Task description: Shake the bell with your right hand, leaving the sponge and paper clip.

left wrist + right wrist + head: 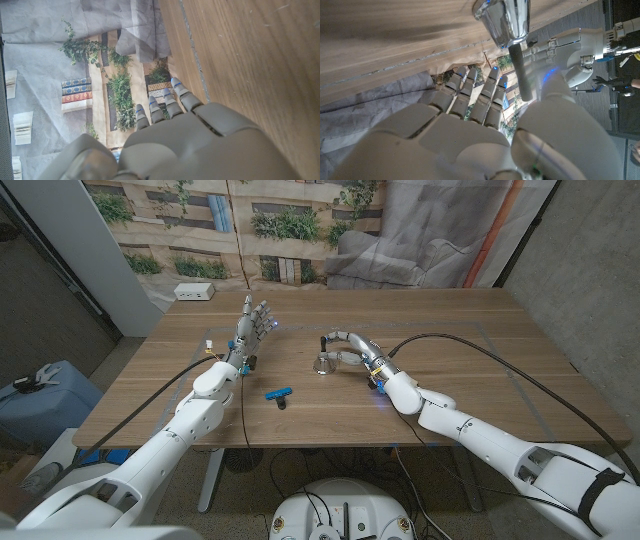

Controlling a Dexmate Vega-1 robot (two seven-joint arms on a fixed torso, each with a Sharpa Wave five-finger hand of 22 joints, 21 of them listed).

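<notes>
We find the bell (326, 362) standing at frame centre on the bench (480, 340), the right hand (345, 346) curled about its handle, not yet gripping it. We judge the grasp still to be made; lifting and shaking follows. The left hand (252, 326) stands spread, holding nothing, left of centre. Room is ample; the blue paper clip (278, 393) lies nearer the lower edge.

We've got the bell (327, 361) sitting on the table (470, 330) right at our right hand (345, 346), just to its left. The clip (278, 393) lies nearer us, between both hands. Our left hand (251, 327) stands well left of the bell.
</notes>
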